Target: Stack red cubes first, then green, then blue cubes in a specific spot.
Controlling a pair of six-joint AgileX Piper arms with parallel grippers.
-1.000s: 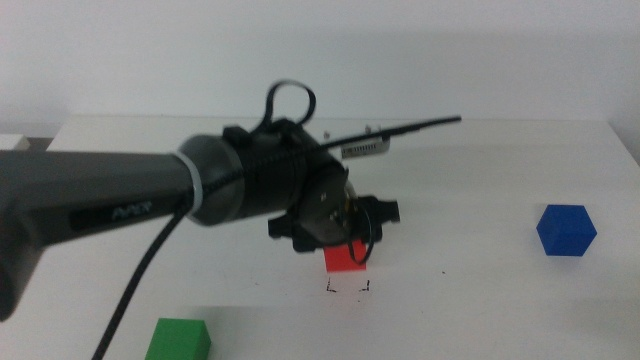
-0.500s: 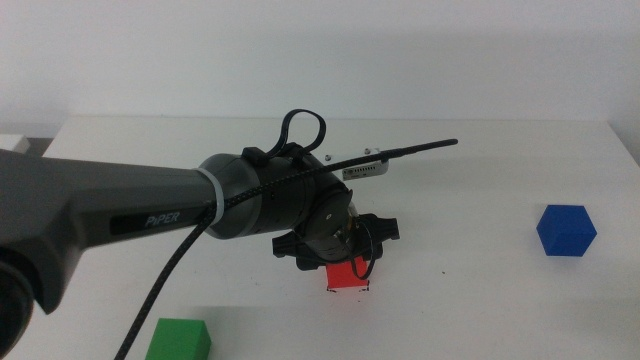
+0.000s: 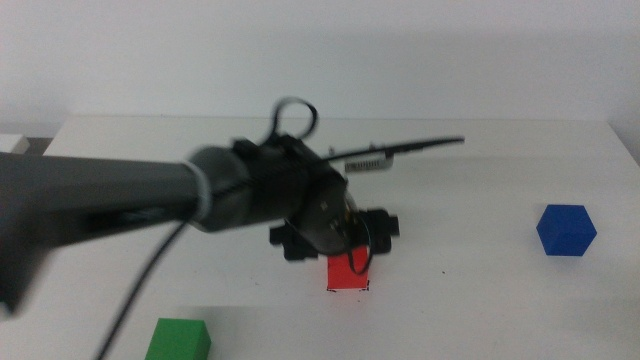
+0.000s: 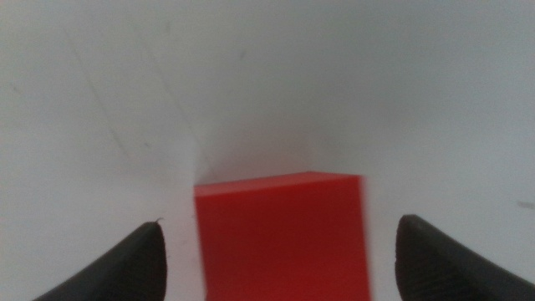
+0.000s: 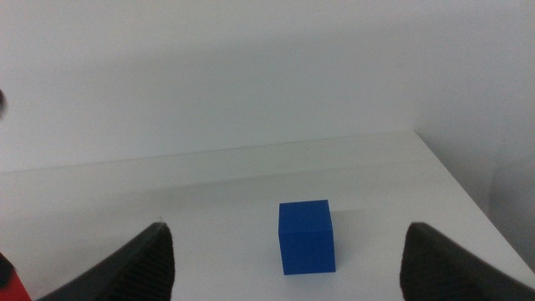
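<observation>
The red cube point(image 3: 347, 275) rests on the table on the small black corner marks, near the front middle. My left gripper point(image 3: 342, 245) hangs right over it, open; in the left wrist view the red cube point(image 4: 284, 238) sits between the two jaws of the left gripper point(image 4: 280, 221) with a gap on each side. The green cube point(image 3: 179, 340) lies at the front left. The blue cube point(image 3: 566, 230) lies at the right. My right gripper point(image 5: 288, 226) is open and empty, out of the middle view, facing the blue cube point(image 5: 307, 237) from a distance.
The left arm and its cable point(image 3: 130, 195) cross the left half of the table point(image 3: 480, 290). A small white object point(image 3: 10, 143) sits at the far left edge. The table's right edge runs to the right of the blue cube.
The left gripper lowered the red cube onto the corner marks and let it go. The arm is now blurred with motion; the cube stays put. Green and blue cubes have not moved.
</observation>
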